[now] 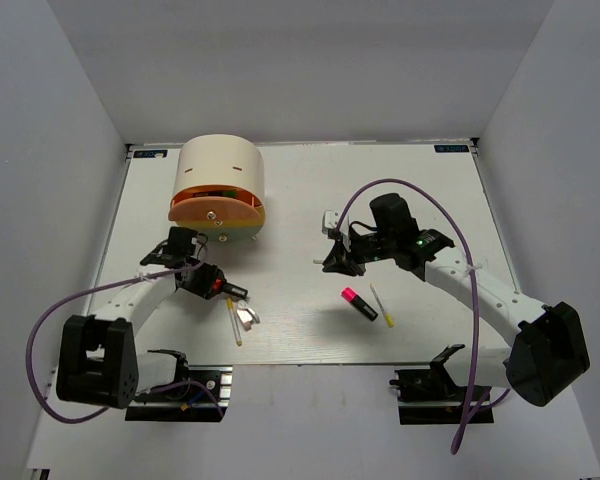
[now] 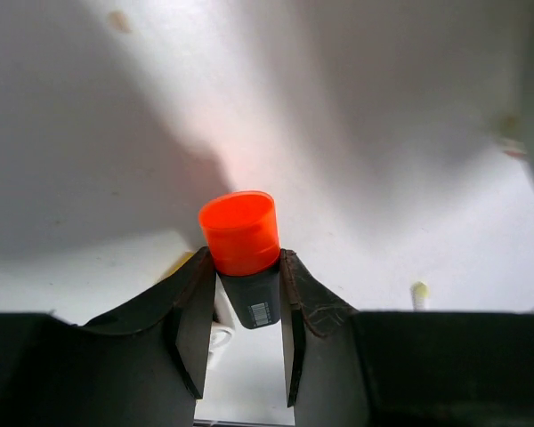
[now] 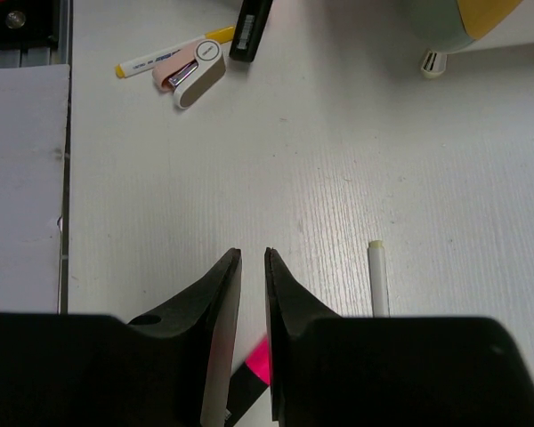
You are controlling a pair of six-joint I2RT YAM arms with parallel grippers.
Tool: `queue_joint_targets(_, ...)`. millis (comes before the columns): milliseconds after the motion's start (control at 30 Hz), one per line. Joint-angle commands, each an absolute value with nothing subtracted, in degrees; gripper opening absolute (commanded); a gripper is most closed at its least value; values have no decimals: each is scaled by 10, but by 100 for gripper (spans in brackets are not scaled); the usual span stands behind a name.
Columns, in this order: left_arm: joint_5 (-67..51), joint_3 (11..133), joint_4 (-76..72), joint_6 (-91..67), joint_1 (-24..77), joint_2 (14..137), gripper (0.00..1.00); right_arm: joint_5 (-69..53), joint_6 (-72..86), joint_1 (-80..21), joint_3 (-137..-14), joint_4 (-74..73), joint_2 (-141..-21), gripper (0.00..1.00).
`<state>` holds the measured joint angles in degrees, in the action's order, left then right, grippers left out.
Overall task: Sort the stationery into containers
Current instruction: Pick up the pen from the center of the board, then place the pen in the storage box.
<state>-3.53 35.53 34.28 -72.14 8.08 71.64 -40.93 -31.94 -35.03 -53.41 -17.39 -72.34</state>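
Note:
A short black marker with an orange cap (image 2: 240,233) is pinched between the fingers of my left gripper (image 2: 242,267), which is shut on it a little above the table. From above, that left gripper (image 1: 218,287) sits in front of the cream cylindrical cabinet (image 1: 220,170), whose orange drawer (image 1: 217,208) stands pulled out. My right gripper (image 3: 252,258) hovers over bare table, its jaws open by a narrow gap with nothing between them. A pink-capped marker (image 1: 360,303) lies under it, its pink cap (image 3: 260,360) showing below the fingers. A thin pale stick (image 3: 378,277) lies beside it.
A yellow and white pencil-like stick (image 3: 169,55) and a pinkish clip-like piece (image 3: 196,76) lie together near the left arm, the same stick (image 1: 236,322) lying by the table's front edge. White walls close in the table (image 1: 380,200) on three sides.

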Motion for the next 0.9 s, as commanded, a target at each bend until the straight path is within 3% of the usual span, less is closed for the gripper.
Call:
queue_joint_targets(0, -19, 389, 346, -684, 83, 664, 13, -421, -323, -351, -526, -159, -703, 23)
queue_joint_targets(233, -82, 408, 288, -623, 83, 587, 10, -419, -326, -351, -529, -162, -706, 23)
queue_joint_targets(467, -234, 470, 215, -528, 83, 538, 10, -418, -327, -351, -529, -162, -709, 23)
queue_joint_targets(733, -258, 627, 182, -521, 83, 576, 9, -414, -334, -351, -533, -166, -709, 24)
queue_joint_targets(867, -208, 679, 192, -505, 83, 599, 9, -410, -339, -351, -531, -170, -702, 24)
